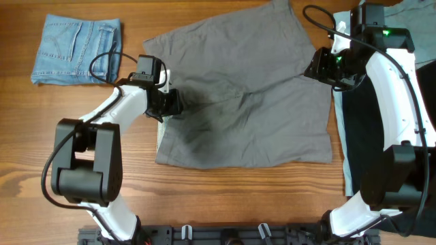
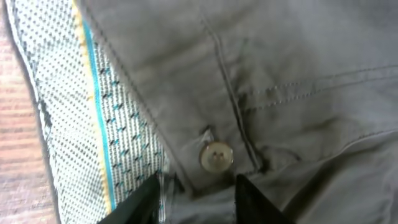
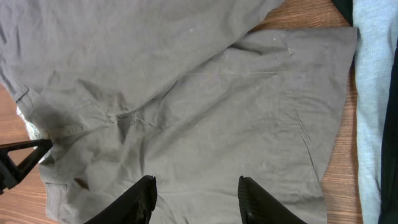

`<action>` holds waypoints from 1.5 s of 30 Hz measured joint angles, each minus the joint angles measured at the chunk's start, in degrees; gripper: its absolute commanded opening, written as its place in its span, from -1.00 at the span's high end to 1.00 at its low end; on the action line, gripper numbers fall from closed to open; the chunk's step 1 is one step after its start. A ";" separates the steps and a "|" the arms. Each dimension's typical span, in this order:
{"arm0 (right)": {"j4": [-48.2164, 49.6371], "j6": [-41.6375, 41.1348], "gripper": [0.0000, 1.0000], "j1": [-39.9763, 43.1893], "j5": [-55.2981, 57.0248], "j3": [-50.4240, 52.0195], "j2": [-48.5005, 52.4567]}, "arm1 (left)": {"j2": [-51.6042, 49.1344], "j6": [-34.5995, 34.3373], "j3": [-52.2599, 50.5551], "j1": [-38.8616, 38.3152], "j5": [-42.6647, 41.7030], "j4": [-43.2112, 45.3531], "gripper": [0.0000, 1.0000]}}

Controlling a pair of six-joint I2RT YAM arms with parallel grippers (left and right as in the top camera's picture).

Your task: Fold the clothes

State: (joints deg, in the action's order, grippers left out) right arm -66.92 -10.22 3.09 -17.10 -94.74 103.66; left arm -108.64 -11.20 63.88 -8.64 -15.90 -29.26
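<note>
Grey shorts (image 1: 252, 102) lie spread flat on the table (image 1: 225, 197), waistband toward the L arm. L gripper (image 2: 196, 183) sits low at the fly, jaws apart, button (image 2: 216, 157) just beyond the tips. R gripper (image 3: 196, 183) hovers over a leg, jaws spread, empty. Folded jeans (image 1: 76, 49) lie at the far-left corner.

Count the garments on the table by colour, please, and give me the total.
Grey-khaki shorts: 1
Blue denim garment, folded: 1
Pale blue garment: 1
Black garment: 1
Total: 4 visible; more may lie hidden beneath the two at the right edge.
</note>
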 measured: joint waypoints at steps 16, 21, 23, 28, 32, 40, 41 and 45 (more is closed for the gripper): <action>-0.22 0.00 0.07 0.00 0.00 0.00 0.00 | -1.44 0.09 0.04 0.00 -7.41 4.92 0.15; -0.24 0.00 0.07 0.00 0.00 0.00 0.00 | -1.40 -0.33 0.26 -0.13 -5.38 4.17 -0.12; -0.24 0.00 0.07 0.00 0.00 0.00 0.00 | -1.33 -0.72 0.50 -0.50 -4.15 4.76 -0.19; -0.24 0.00 0.07 0.00 0.00 0.00 0.00 | -1.33 -1.14 0.57 -0.66 -1.11 8.17 -0.22; -0.28 0.00 0.07 0.00 0.00 0.00 0.00 | -1.42 -1.33 0.57 -0.63 0.04 9.70 -0.03; -0.42 0.00 0.07 0.00 0.00 0.00 0.00 | -2.86 -1.42 0.46 -0.55 -1.03 12.94 0.92; -0.42 0.00 0.07 0.00 0.00 0.00 0.00 | -2.93 -1.75 0.44 -0.50 -1.62 13.66 0.92; -1.05 -0.02 0.07 0.00 0.00 0.00 0.00 | -2.95 -2.01 0.42 -0.24 -3.65 15.67 0.92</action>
State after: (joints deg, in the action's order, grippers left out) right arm -67.96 -10.24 3.09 -17.10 -94.74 103.66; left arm -111.59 -13.21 64.29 -8.88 -19.55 -13.58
